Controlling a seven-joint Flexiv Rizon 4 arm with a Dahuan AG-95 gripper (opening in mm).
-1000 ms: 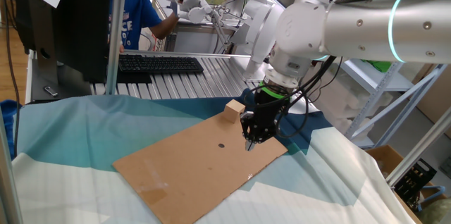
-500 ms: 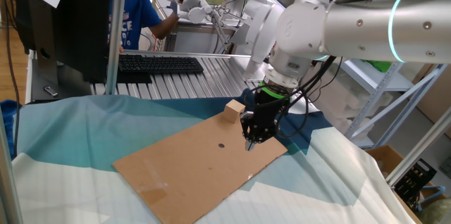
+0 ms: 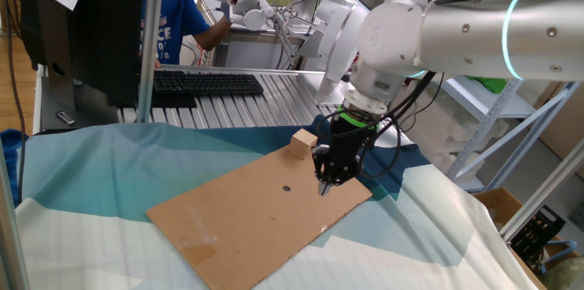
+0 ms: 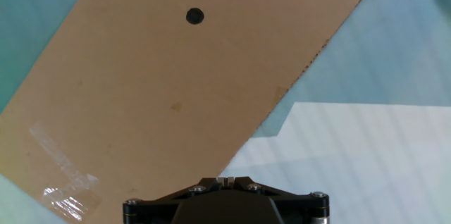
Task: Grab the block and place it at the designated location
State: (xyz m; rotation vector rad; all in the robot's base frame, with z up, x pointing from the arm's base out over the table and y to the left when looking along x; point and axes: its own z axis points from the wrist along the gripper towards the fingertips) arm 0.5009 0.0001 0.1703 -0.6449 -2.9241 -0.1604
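Block (image 3: 303, 143) sits on the far corner of the cardboard (image 3: 246, 217), apart from your gripper (image 3: 323, 183): beyond the jaws and leftward, outside the hand view. Jaws grip nothing; you can't tell their opening.

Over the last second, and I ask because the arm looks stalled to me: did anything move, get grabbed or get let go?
Nothing visibly changed. The gripper is where it was, over the right end of the cardboard sheet. The block sits untouched at the sheet's far edge, apart from the gripper, and the black dot stays uncovered.
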